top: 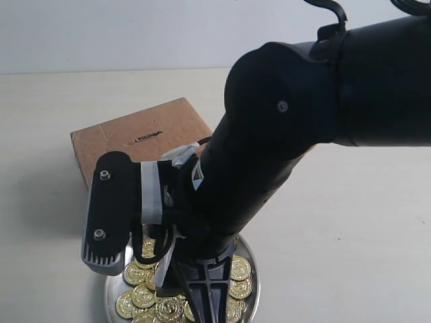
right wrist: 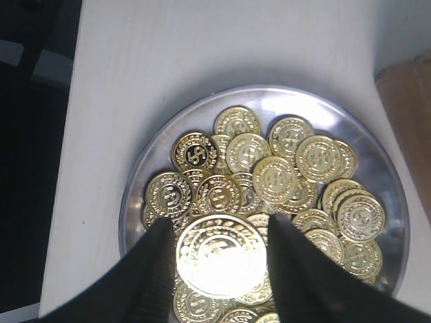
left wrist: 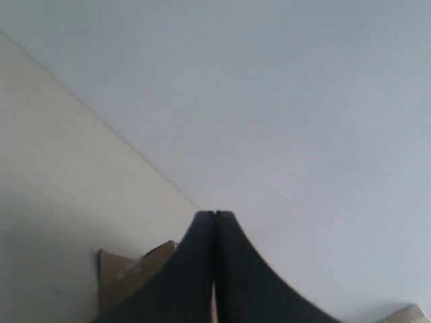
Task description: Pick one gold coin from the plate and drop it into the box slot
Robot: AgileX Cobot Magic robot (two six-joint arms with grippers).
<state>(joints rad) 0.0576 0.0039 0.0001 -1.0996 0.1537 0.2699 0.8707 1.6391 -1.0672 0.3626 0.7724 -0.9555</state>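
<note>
The silver plate (right wrist: 135,195) holds a heap of several gold coins (right wrist: 283,168). My right gripper (right wrist: 219,222) hangs just above the heap, shut on one gold coin (right wrist: 221,259) that is pinched by its edges and looks larger than the others. In the exterior view the right gripper (top: 202,296) points down over the plate (top: 250,282). Behind it lies the brown cardboard box (top: 114,138) with its dark slot (top: 147,136) on top. My left gripper (left wrist: 215,215) is shut on nothing and faces the wall.
The right arm (top: 283,148) fills the middle of the exterior view and hides part of the box. The table edge (right wrist: 74,134) runs close beside the plate, with dark floor past it. A cardboard corner (left wrist: 124,276) shows beside the left fingers.
</note>
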